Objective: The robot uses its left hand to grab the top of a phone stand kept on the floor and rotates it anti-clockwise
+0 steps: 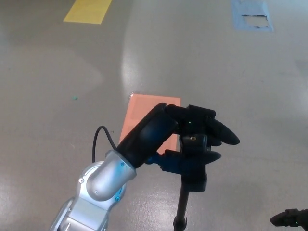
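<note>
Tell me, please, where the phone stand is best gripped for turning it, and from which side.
Grip the phone stand at its blocky head, coming from the left as the left hand does: the head is wide enough for fingers above and below, the pole under it thin.
</note>
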Controlling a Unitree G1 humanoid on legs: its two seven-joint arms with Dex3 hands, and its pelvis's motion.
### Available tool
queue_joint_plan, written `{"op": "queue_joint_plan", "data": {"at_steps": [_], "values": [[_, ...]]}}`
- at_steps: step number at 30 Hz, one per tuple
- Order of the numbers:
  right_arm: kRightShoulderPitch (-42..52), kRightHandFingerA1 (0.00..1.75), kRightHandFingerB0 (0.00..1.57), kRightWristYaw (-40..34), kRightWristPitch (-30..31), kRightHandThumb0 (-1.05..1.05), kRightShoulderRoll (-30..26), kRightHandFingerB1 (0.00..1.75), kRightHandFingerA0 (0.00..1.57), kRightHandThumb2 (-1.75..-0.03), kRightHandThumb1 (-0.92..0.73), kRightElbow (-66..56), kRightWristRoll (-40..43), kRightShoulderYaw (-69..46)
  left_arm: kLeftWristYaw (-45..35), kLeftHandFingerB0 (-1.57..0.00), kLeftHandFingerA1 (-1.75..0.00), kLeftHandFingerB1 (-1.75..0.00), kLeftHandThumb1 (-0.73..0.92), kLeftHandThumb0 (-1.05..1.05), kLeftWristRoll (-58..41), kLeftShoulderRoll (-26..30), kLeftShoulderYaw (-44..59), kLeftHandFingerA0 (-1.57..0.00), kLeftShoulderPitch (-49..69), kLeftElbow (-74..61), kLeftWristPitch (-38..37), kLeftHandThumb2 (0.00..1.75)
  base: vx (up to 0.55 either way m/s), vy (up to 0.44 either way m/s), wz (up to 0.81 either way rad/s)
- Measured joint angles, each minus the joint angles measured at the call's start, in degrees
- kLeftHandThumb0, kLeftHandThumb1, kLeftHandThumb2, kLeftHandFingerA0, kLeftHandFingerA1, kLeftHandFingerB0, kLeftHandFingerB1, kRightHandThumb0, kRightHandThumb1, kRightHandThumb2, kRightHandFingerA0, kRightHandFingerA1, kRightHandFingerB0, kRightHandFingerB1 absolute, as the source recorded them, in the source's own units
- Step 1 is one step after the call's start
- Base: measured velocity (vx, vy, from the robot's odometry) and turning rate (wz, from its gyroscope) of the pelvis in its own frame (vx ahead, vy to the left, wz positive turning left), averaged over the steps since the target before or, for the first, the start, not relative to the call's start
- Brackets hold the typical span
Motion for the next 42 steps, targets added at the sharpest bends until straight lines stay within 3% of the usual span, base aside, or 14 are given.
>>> {"op": "queue_joint_plan", "data": {"at_steps": [3, 7, 8, 17, 22, 23, 28, 30, 31, 32, 34, 35, 38, 42], "values": [[-0.1, 0.53, 0.20, 0.0, 0.0, -0.55, 0.0, 0.42, 0.51, -0.85, -0.62, 0.0, 0.0, 0.0, -0.4, -0.89, -0.53, -0.48, 0.66, -0.13, -1.1, -0.4, 0.2, -1.04, 0.0, -0.6, 1.6, 0.60, 0.00, 0.000, 0.00], [-0.2, 0.40, 0.24, 0.0, 0.0, -0.48, 0.0, 0.31, 0.55, -0.62, -0.76, 0.0, 0.0, 0.0, -1.3, -0.88, -0.53, -0.48, 0.67, -0.16, -3.3, -1.2, 0.9, -1.07, 0.0, -1.3, 4.9, 0.60, 0.00, 0.000, 0.00], [-0.2, 0.53, 0.21, 0.0, 0.0, -0.56, 0.0, 0.42, 0.50, -0.85, -0.62, 0.0, 0.0, 0.0, -1.4, -0.88, -0.53, -0.47, 0.66, -0.17, -3.6, -1.3, 1.1, -1.07, 0.0, -1.4, 5.4, 0.59, 0.00, 0.000, 0.00], [-0.5, 0.53, 0.20, 0.0, 0.0, -0.56, 0.0, 0.42, 0.52, -0.85, -0.62, 0.0, 0.0, 0.0, -2.5, -0.87, -0.53, -0.47, 0.66, -0.17, -7.8, -2.2, 3.1, -1.06, -0.1, -3.0, 11.6, 0.59, 0.00, 0.000, 0.00], [-1.1, 0.40, 0.26, 0.0, 0.0, -0.48, 0.0, 0.31, 0.57, -0.62, -0.76, 0.0, 0.0, 0.0, -2.8, -0.86, -0.54, -0.48, 0.64, -0.15, -9.9, -3.0, 4.2, -1.01, -0.6, -3.1, 15.0, 0.59, 0.00, 0.000, 0.00], [-1.2, 0.52, 0.21, 0.0, 0.0, -0.57, 0.0, 0.42, 0.49, -0.85, -0.63, 0.0, 0.0, 0.0, -2.9, -0.85, -0.54, -0.48, 0.64, -0.14, -10.0, -3.1, 4.3, -1.01, -0.7, -3.1, 15.3, 0.59, 0.00, 0.000, 0.00], [-2.0, 0.52, 0.21, 0.0, 0.0, -0.55, 0.0, 0.43, 0.47, -0.87, -0.62, 0.0, 0.0, 0.0, -3.2, -0.83, -0.54, -0.48, 0.65, -0.14, -11.8, -3.7, 5.3, -1.00, -1.5, -3.2, 18.7, 0.60, 0.00, 0.000, 0.00], [-2.3, 0.39, 0.25, 0.0, 0.0, -0.49, 0.0, 0.30, 0.55, -0.62, -0.77, 0.0, 0.0, 0.0, -3.3, -0.82, -0.54, -0.47, 0.66, -0.16, -12.6, -3.8, 5.9, -0.99, -1.9, -3.2, 20.1, 0.60, 0.00, 0.000, 0.00], [-2.4, 0.61, 0.10, 0.0, 0.0, -0.37, 0.0, 0.46, 0.44, -1.00, -0.55, 0.0, 0.0, 0.0, -3.3, -0.81, -0.53, -0.46, 0.68, -0.16, -12.9, -3.9, 6.0, -1.00, -2.0, -3.2, 20.6, 0.60, 0.00, 0.000, 0.00], [-2.6, 0.61, 0.10, 0.0, 0.0, -0.37, 0.0, 0.46, 0.44, -1.00, -0.55, 0.0, 0.0, 0.1, -3.3, -0.81, -0.53, -0.46, 0.68, -0.16, -13.4, -3.9, 6.3, -1.00, -2.4, -3.2, 21.8, 0.60, 0.00, 0.000, 0.00], [-2.7, 0.61, 0.10, 0.0, 0.0, -0.37, 0.0, 0.46, 0.44, -1.00, -0.55, 0.0, 0.0, 0.1, -3.3, -0.81, -0.53, -0.46, 0.68, -0.18, -13.9, -4.0, 6.6, -1.00, -2.8, -3.2, 22.8, 0.60, 0.00, 0.000, 0.00], [-2.7, 0.39, 0.26, 0.0, 0.0, -0.49, 0.0, 0.31, 0.56, -0.62, -0.76, 0.0, 0.0, 0.1, -3.3, -0.82, -0.53, -0.46, 0.69, -0.17, -14.1, -4.0, 6.8, -1.00, -3.0, -3.2, 23.4, 0.60, 0.00, 0.000, 0.00], [-2.8, 0.53, 0.20, 0.0, 0.0, -0.56, 0.0, 0.43, 0.49, -0.85, -0.62, 0.0, 0.0, 0.1, -3.3, -0.82, -0.53, -0.47, 0.71, -0.16, -15.1, -4.3, 7.4, -0.99, -3.6, -3.2, 25.4, 0.61, 0.00, 0.000, 0.00], [-3.0, 0.39, 0.24, 0.0, 0.0, -0.48, 0.0, 0.31, 0.55, -0.62, -0.76, 0.0, 0.0, 0.1, -3.4, -0.80, -0.54, -0.47, 0.71, -0.17, -16.4, -5.0, 8.4, -0.97, -4.3, -3.2, 28.1, 0.61, 0.00, 0.000, 0.00]]}}
